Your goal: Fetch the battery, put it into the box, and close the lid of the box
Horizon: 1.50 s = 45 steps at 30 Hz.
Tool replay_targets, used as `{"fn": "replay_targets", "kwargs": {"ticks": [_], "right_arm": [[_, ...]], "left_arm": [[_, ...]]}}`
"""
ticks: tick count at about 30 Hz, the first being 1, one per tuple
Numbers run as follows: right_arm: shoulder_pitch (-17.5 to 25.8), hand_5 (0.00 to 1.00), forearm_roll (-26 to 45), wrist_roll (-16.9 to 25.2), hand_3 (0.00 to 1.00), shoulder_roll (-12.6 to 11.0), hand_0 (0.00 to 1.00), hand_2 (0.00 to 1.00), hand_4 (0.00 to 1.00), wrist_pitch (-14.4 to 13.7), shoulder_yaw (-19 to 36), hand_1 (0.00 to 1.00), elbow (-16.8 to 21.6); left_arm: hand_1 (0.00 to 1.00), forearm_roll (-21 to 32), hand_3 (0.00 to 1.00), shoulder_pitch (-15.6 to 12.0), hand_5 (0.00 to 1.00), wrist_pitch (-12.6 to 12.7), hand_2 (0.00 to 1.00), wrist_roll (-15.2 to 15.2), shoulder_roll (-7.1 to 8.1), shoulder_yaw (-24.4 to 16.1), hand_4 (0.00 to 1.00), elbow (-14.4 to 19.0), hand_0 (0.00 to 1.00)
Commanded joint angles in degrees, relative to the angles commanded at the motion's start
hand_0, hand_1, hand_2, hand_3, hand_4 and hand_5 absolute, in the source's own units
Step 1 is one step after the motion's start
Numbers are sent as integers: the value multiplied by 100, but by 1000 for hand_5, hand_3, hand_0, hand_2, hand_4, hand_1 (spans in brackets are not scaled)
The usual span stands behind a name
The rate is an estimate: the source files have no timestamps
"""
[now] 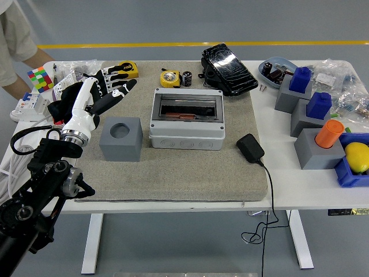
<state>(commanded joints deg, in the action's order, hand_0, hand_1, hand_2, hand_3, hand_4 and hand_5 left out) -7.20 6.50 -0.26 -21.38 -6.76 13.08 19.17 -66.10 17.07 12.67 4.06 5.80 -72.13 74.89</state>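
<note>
battery (pixel 187 79) is sitting upper centre of the frame on the mat, just right of the yellow tape measure (pixel 168 78) and just behind the box (pixel 186 118); looks to be standing on end, long axis vertical, but it's small so can't be sure

box is lying with its long axis left-right across the frame, window facing up; can't tell whether the lid is latched; grey block (pixel 121 138) with a round hole is sitting just left of it

surface: grey mat (pixel 196 167) lying on the white table (pixel 300 190); black case (pixel 229 68) resting at the mat's upper right corner, black adapter (pixel 250 147) lying at its right edge with cable trailing off the front; blue and orange pieces on grey blocks at far right; rubik's cube (pixel 39 78) upper left; grey floor with a yellow line behind; a person's arm (pixel 23 63) is showing at the upper left edge

left hand (pixel 106 86) is hovering upper left of the mat, fingers spread and extended, holding nothing, overlapping a second yellow tape measure (pixel 130 68) in view; well apart from battery and box
</note>
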Motion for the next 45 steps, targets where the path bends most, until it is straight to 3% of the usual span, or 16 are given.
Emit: {"fn": "replay_targets", "kwargs": {"ticks": [1,13,18,25,32,45], "right_arm": [[-6,481,-4,-1,544,-7,557,579,919,1,7,590,0],[-43,481,-14,2,543,-34,556,579,919,12,57,590,-1],[-43,481,-9,1,543,-35,556,579,919,11,47,590,-2],[-244,480,-5,-5,544,-35,556,579,918,26,-165,590,31],[-106,480,62,-14,544,-71,556,579,918,-8,-138,590,-10],[-130,479,22,-30,544,-66,556,579,917,21,-48,590,-4]], "left_arm": [[624,14,664,-27,360,-4,643,23,13,-78,964,-5,535],[615,-91,643,-89,344,-222,627,269,215,-685,954,-249,517],[615,-92,643,-62,344,-216,627,286,298,-725,954,-306,517],[614,-123,641,94,337,-238,625,286,286,-842,947,-490,509],[613,-159,639,-103,343,-256,621,249,273,-836,933,-438,520],[612,-216,637,-79,336,-306,622,138,288,-970,924,-362,518]]}}
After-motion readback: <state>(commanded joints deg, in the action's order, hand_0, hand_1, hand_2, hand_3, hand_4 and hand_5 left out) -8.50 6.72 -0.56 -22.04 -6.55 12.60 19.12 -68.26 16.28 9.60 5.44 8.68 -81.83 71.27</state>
